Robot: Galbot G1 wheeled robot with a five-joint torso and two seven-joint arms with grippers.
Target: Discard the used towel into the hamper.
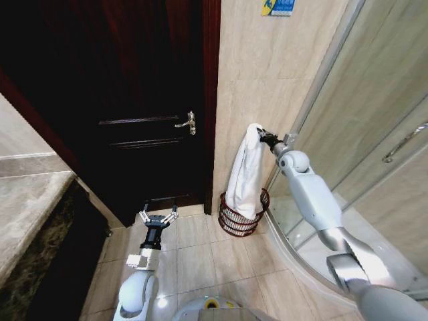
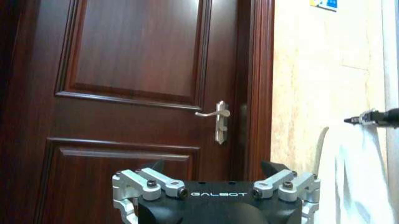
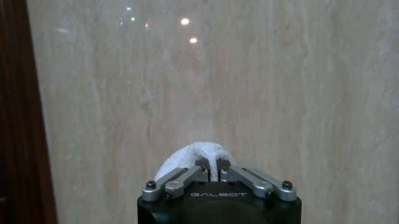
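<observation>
Towel (image 1: pixel 245 170) hanging from our right gripper (image 1: pixel 263 138), fingers clamped on its top, lower end entering the hamper (image 1: pixel 231 224); release remaining; our left gripper (image 1: pixel 158 215) is waiting, fingers apart.

Bathroom, home or hotel type.
Beige stone-look wall tiles (image 1: pixel 257 73) and matching floor tiles (image 1: pixel 200 257). Dark wood panelled door (image 1: pixel 134 93) at 11 o'clock, metal lever handle (image 1: pixel 188 123). Curved glass shower enclosure (image 1: pixel 374 100) at 2 o'clock, with a bar handle (image 1: pixel 404 142) on the glass. Marble-look counter (image 1: pixel 27 200) at 9 o'clock. Wire hamper (image 1: pixel 241 215) on the floor at 12, a white towel (image 1: pixel 244 174) hanging into it.
</observation>
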